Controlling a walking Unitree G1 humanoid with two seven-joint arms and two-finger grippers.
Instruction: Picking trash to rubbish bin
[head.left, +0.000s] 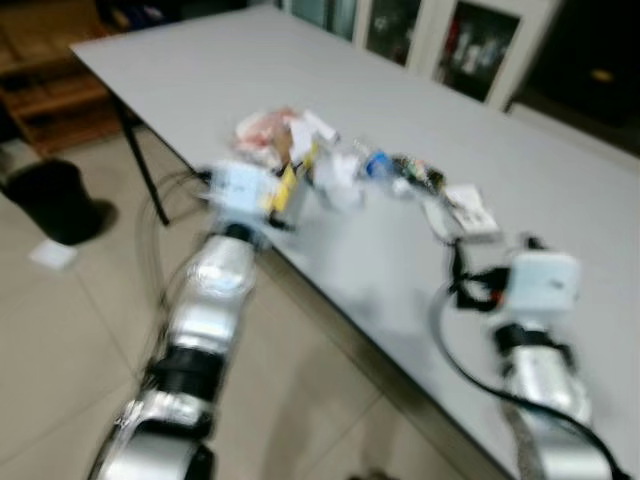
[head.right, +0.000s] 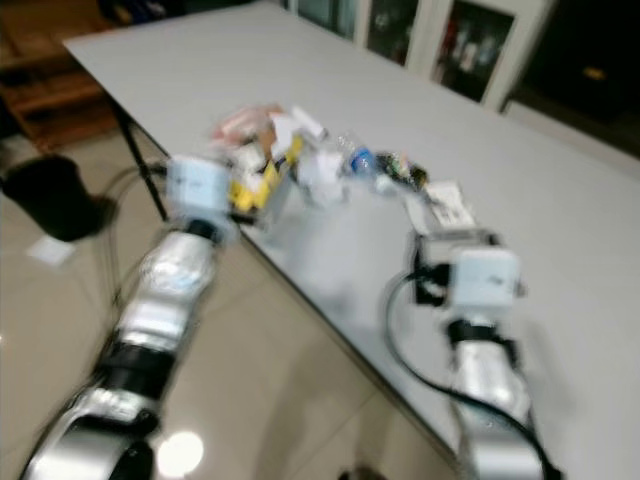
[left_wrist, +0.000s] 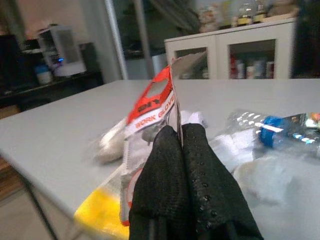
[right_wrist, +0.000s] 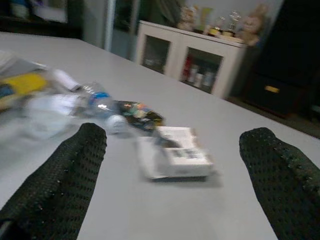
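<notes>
A heap of trash (head.left: 300, 150) lies near the front edge of the grey table (head.left: 220, 70). My left gripper (left_wrist: 180, 137) is shut on a red and white work-gloves packet (left_wrist: 155, 112), which sticks up between its fingers at the left end of the heap. A clear bottle with a blue label (left_wrist: 272, 132) and crumpled white paper (head.left: 337, 182) lie just beyond. My right gripper (right_wrist: 172, 145) stands open over the table, facing a small white carton (right_wrist: 175, 155) that lies flat between its fingers (right_wrist: 75, 165). A colourful wrapper (right_wrist: 137, 112) lies behind the carton.
A black rubbish bin (head.left: 55, 200) stands on the tiled floor to the left, past the table's leg (head.left: 145, 175). A white scrap (head.left: 52, 255) lies on the floor beside it. White glass-door cabinets (head.left: 480, 40) line the far wall.
</notes>
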